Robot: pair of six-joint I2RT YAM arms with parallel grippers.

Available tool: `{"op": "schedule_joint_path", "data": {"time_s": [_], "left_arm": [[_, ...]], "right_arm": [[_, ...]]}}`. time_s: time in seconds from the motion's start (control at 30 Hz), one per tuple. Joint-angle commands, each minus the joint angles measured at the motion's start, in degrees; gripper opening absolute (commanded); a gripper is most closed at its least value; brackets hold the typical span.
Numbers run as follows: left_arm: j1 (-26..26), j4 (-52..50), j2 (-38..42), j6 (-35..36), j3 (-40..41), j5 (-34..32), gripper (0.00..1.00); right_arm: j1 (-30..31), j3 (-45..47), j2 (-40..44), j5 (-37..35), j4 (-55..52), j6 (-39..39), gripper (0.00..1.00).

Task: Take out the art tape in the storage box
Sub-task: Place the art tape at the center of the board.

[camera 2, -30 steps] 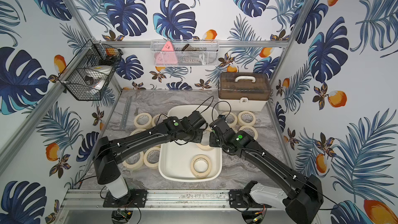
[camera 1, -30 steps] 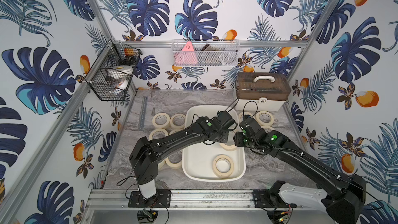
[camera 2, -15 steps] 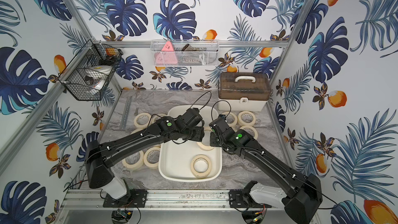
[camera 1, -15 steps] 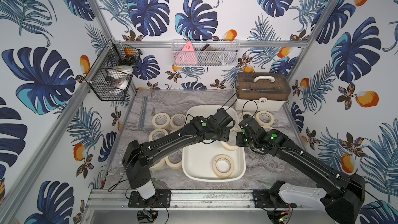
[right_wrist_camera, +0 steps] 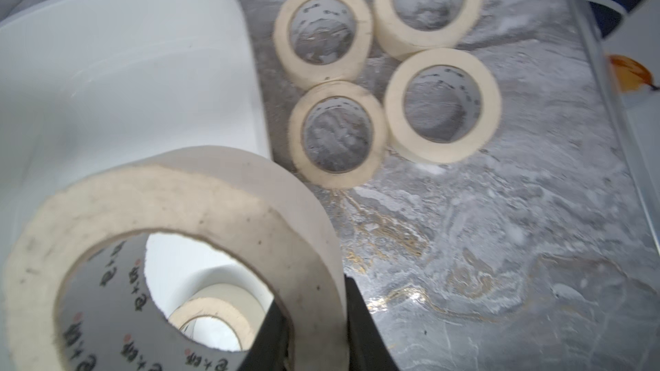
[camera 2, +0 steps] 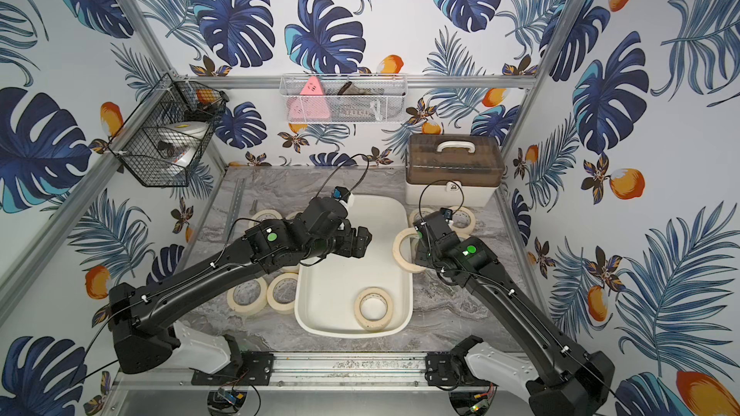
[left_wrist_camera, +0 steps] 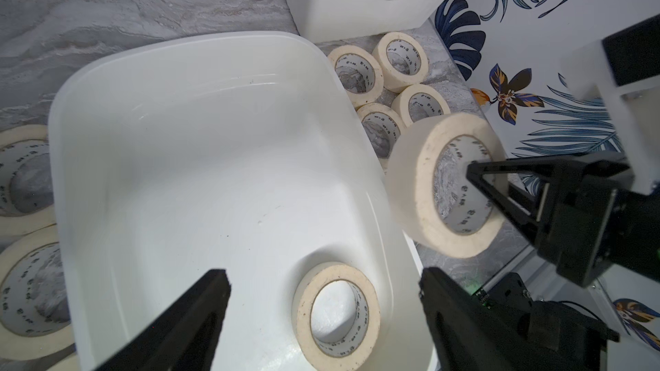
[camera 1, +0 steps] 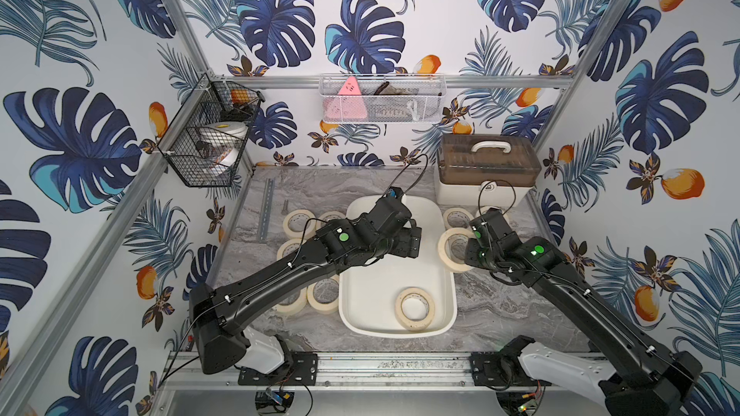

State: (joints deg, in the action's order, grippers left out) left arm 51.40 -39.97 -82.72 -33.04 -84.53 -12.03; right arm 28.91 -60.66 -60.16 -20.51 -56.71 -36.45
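Pinching one roll (right_wrist_camera: 178, 190) by its wall, the right gripper (right_wrist_camera: 314, 322) is holding it just beside the box (left_wrist_camera: 178, 137). The left gripper (left_wrist_camera: 323, 280) is hanging wide open and empty over the last roll (left_wrist_camera: 300, 315), which is lying flat inside. It is looking light, stiff and papery, so one finger in the hole should hold.

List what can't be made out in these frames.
- Table rolls left of the box: the left arm covers several in both top views; no count.
- Right hand: one finger is behind the held roll in the left wrist view.
- Case: tinted lid hides its contents in both top views.
- Black basket: mesh hides its items; too small in top views.
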Motion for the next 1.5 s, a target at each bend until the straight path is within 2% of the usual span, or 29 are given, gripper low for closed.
{"op": "schedule_joint_path", "data": {"time_s": [0.0, 0.13, 0.23, 0.4, 0.53, 0.9, 1.07, 1.13, 1.47], "left_arm": [[-1.2, 0.4, 0.6, 1.3, 1.3, -1.7, 0.92], [-1.9, 0.7, 0.5, 0.5, 3.1, -0.8, 0.92], [-2.2, 0.6, 0.0, 0.0, 4.0, -0.3, 0.92], [-2.4, 0.6, -0.8, -0.8, 5.3, -0.3, 0.92], [-2.4, 1.3, -1.4, -1.3, 6.5, 0.9, 0.92], [-2.4, 1.0, -0.2, -1.1, 8.9, -0.2, 0.93], [-2.4, 1.0, 0.2, -1.4, 9.7, -0.5, 0.93], [-2.4, 0.9, 0.6, -1.5, 10.0, -0.7, 0.92], [-2.4, 0.4, 1.7, -1.6, 11.1, -1.5, 0.92]], "right_arm": [[-4.0, 2.2, 2.8, -2.1, -5.7, -5.3, 0.0], [-8.0, 7.0, 5.3, -4.9, -8.3, -12.5, 0.0], [-8.7, 10.1, 5.6, -3.8, -8.7, -15.6, 0.0], [-8.7, 16.3, 7.2, 0.8, -2.3, -16.4, 0.0], [-8.7, 19.1, 4.0, 3.4, 0.7, -17.3, 0.0], [-8.8, 24.7, -1.4, 3.8, 9.2, -16.9, 0.0], [-8.7, 25.6, -3.7, 3.3, 11.3, -16.7, 0.04], [-8.9, 25.5, -4.9, 3.6, 12.0, -16.5, 0.1], [-9.0, 25.4, -7.8, 2.9, 14.9, -15.7, 0.23]]}}
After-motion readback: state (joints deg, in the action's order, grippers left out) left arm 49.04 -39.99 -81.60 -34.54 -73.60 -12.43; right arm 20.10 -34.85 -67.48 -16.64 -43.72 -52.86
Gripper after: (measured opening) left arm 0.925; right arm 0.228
